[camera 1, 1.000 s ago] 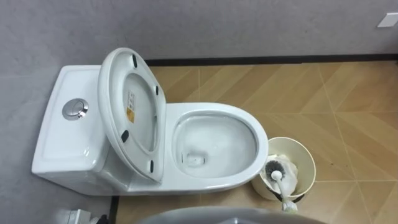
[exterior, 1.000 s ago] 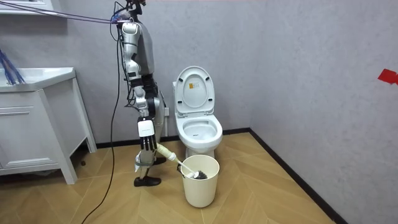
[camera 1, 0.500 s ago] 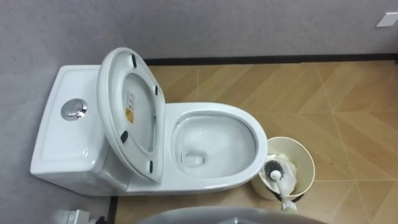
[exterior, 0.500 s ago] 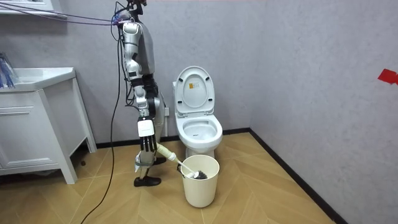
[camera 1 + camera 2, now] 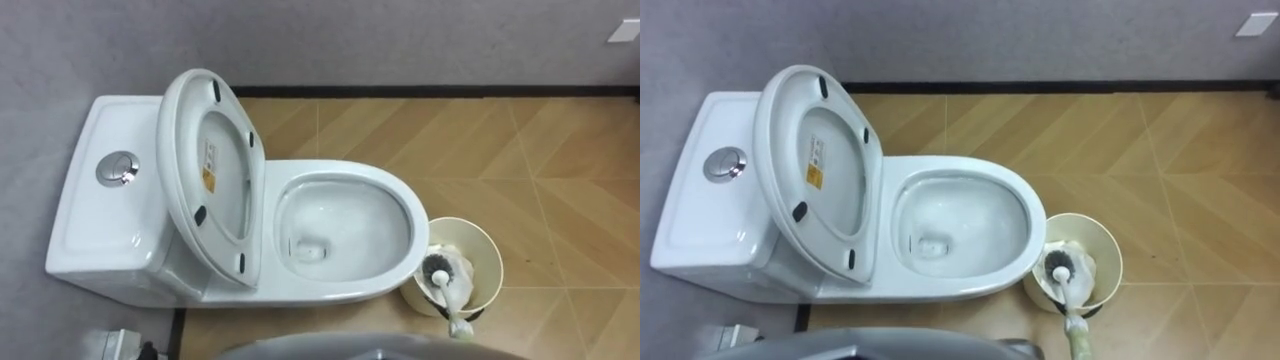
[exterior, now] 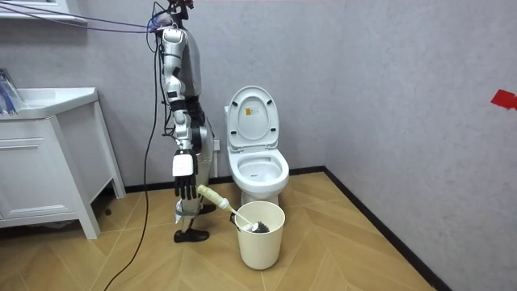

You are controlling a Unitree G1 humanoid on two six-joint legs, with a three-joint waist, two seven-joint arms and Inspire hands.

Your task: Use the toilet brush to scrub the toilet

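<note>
My right hand (image 6: 184, 171) hangs with straight, empty fingers beside the brush (image 5: 445, 288) handle. Its head sits in the bin (image 5: 468, 232), at 4 o'clock from the toilet (image 5: 345, 170). I'd grip firmly, lift clear of the rim, then swing over.

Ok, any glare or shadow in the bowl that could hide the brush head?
Left eye view: toilet bowl is evenly lit, with only a soft sheen on the rim and the drain visible. Right eye view: the same, and the brush head reads dark against the pale bin. Room view: even light, with no hard shadows around the bin.
</note>
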